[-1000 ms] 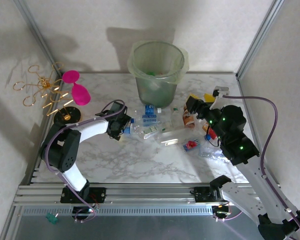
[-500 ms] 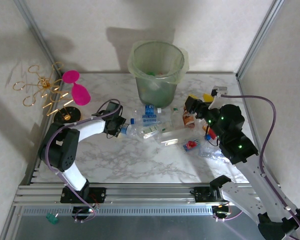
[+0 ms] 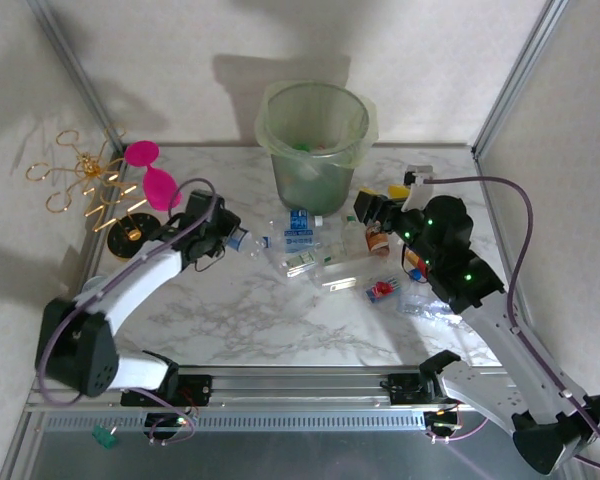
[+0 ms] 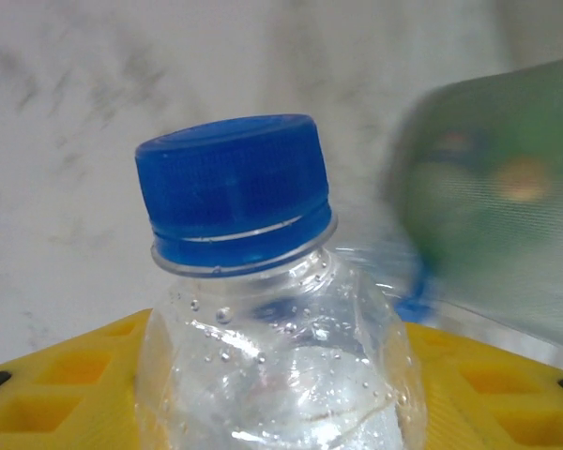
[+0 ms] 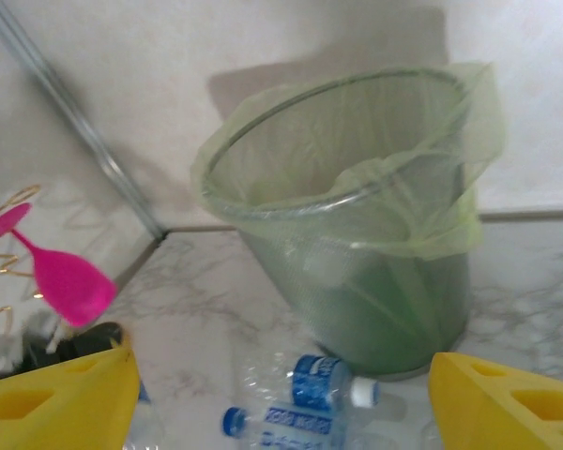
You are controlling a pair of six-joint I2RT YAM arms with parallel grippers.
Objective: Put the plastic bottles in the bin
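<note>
Currently, left tool pinching clear blue-capped bottle at its shoulder, bin ahead to the tool's right; right tool spread and empty; risk: soft plastic may buckle and slip from the grip before clearing the bin's rim.

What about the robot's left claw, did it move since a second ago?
Yes. The left gripper, shut on a blue-capped clear bottle, has drawn left, nearer the pink ornament.

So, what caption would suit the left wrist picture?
Left end effector gripping a clear blue-capped bottle, green bin blurred behind.
</note>
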